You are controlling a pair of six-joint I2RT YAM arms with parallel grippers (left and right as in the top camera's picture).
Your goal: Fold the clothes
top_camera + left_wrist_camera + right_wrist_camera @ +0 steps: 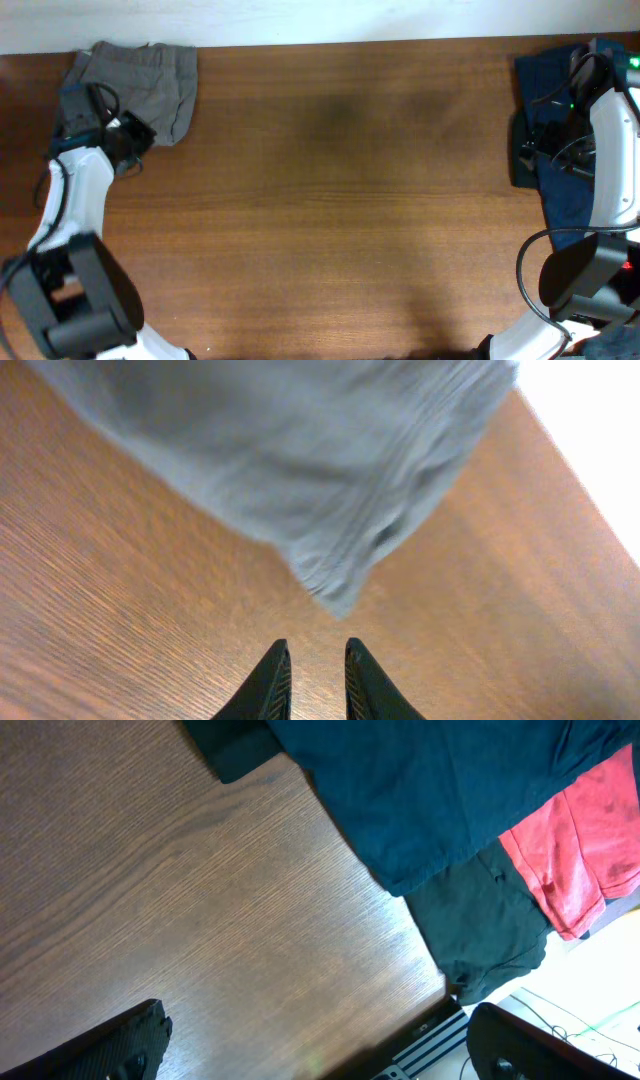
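Brown wooden tabletop (340, 200) filled the overhead view, bare across its middle. In the upper left of that frame the grey-khaki shorts (140, 70) lay bunched at the table's far edge. Their left side was partly hidden under the dark wrist of the left arm (70, 200). In the left wrist view the cloth was blurred and cut off by the top of the frame; only a stitched corner was sharp enough to read, pointing down toward the left gripper (312, 682). Its two dark fingers (268, 685) stood almost closed with a slim gap between them. They held nothing and sat apart from the cloth.

At the right edge of the overhead frame a navy-blue garment (555, 190) lay mostly covered by the right arm (615, 150) and its cables, so its outline could not be made out. The right gripper (320, 1055) showed in its own wrist view, fingers (130, 1040) spread wide at the lower corners over bare wood, empty. Above them ran the navy cloth, with a dark garment (490, 935) below it and a red garment (590, 840) cut off at the right. A black shape (235, 750) at the top of that view was too cropped to identify.
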